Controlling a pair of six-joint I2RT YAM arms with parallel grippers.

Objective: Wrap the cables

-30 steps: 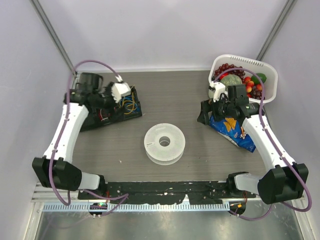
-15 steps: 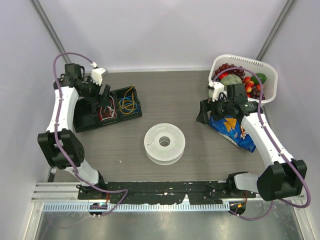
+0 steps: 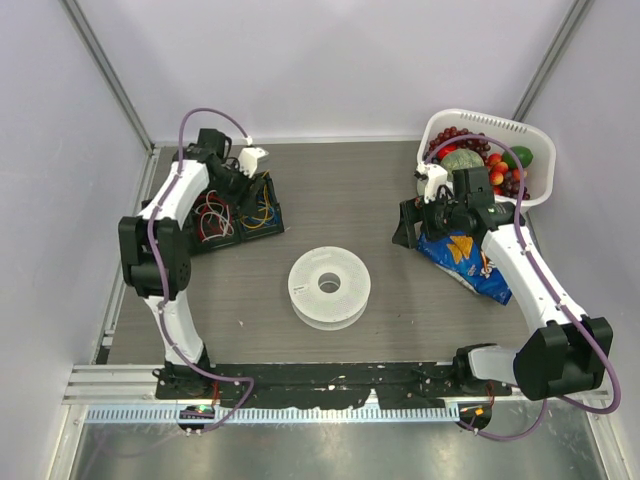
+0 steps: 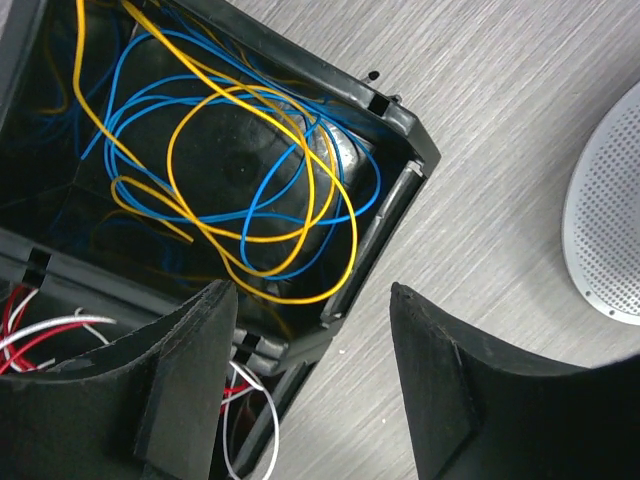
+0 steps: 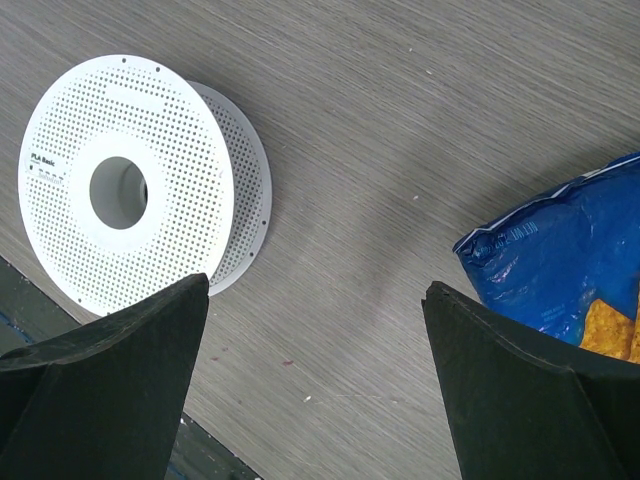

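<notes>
Jaws spread and empty on both: left gripper point(image 4: 312, 300) hovers over yellow cables point(image 4: 172, 160) in bin point(image 4: 402, 122), right gripper point(image 5: 315, 298) idle. Reach step, I'd say. Next: drop, pinch a strand, haul to spool point(image 3: 350, 296) at 4 o'clock.

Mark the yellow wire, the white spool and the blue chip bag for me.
yellow wire point(image 4: 262, 240), left wrist view, bottom of its inner loop.
white spool point(image 3: 345, 300), top view, upper flange.
blue chip bag point(image 3: 462, 255), top view, middle of the bag.

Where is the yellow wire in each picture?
Top external: yellow wire lies in the right compartment of the black box, upper left.
Left wrist: yellow wire fills the upper left, looped with blue wire.
Right wrist: not in it.
Shared landmark: white spool.
</notes>
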